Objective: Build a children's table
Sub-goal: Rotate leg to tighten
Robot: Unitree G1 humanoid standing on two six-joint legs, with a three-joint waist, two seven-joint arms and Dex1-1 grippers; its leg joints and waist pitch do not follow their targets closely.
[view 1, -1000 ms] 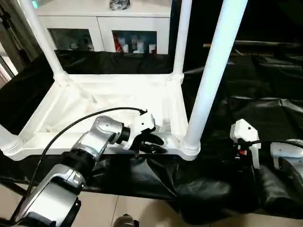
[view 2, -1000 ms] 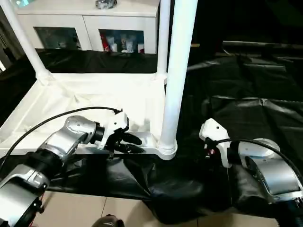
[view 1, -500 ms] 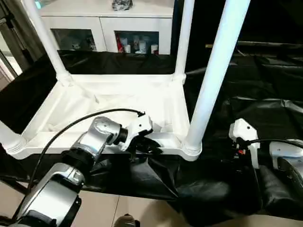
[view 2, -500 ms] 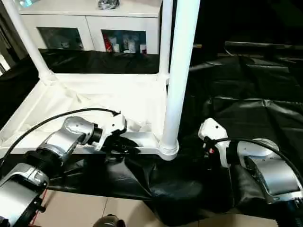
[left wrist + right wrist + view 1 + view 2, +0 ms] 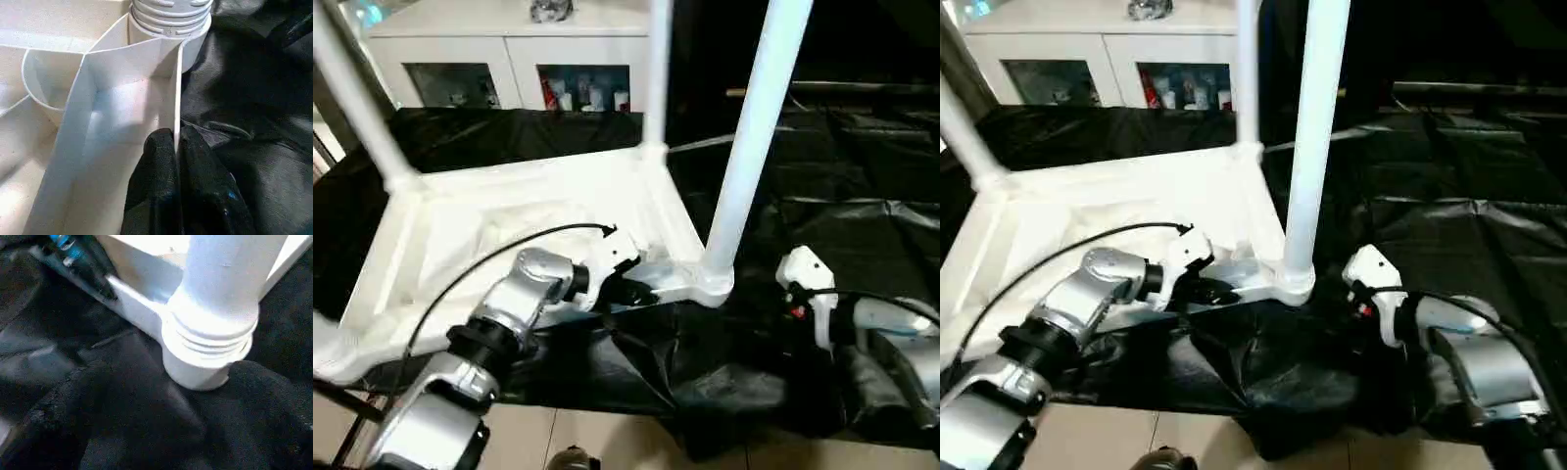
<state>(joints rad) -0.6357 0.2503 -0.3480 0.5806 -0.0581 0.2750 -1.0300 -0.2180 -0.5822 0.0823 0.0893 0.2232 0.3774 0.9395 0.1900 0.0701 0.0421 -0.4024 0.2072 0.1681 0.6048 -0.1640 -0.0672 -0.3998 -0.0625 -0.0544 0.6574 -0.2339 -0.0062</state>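
A: Tabletop point(image 5: 524, 230) is seen lying underside up on the black-draped work table point(image 5: 862, 186), angled across it, legs pointing up. Near-right leg point(image 5: 754, 127) is seated in its corner socket point(image 5: 713, 284); a far leg point(image 5: 656, 69) and a left leg point(image 5: 357, 108) are also up.

B: Left gripper point(image 5: 628, 292)?

A: Clamped on the near rim wall of the tabletop, one finger point(image 5: 156, 161) either side of it, just left of the socket. Right gripper point(image 5: 1366, 289) hangs just right of that socket; it is parted.

B: Risks noted?

A: Grip is thin, on a narrow edge. A hard pull could slip it, or tip the piece off the near edge. Bunched black cloth point(image 5: 1283, 362) under that corner may snag.

B: Surroundings?

A: White cabinet point(image 5: 509, 59) behind, well apart. Left arm's cable point(image 5: 509, 250) is draped over the tabletop.
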